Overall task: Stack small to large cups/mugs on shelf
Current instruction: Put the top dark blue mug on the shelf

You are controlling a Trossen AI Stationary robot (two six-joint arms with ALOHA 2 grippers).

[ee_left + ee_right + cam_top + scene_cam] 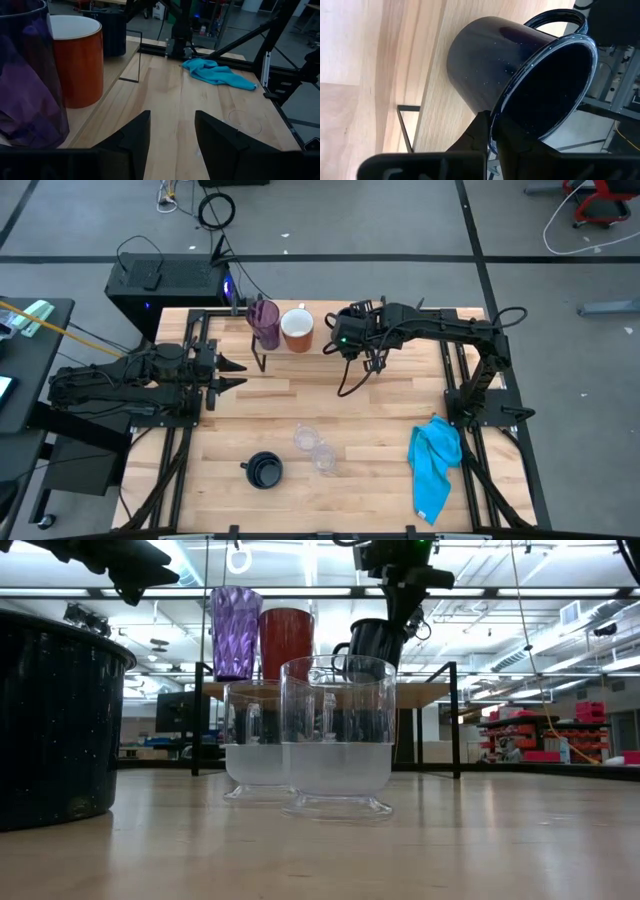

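Note:
The shelf (430,690) stands at the table's far side and bears a translucent purple tumbler (264,323) and, beside it, a white mug with an orange-brown wall (297,330). To the right of those two, my right gripper (352,340) is shut on a black mug (375,642) over the shelf. Whether the mug's base touches the plank is hidden behind a clear cup. My left gripper (235,375) waits open at the shelf's left end. A second black mug (264,470) and two small clear cups (305,438) (323,457) stand on the near tabletop. My right gripper pinches the black mug's rim (496,120), one finger (480,132) outside the wall and the other (515,142) inside the mouth. The fingers come slanting down from above. The mug hangs tilted below them, its handle (555,17) on the side away from the fingers.
A blue cloth (435,465) lies crumpled near the table's right edge. The right arm's base and its black frame rails (480,395) run along the right side. Bare wood lies between the shelf and the cups near the front.

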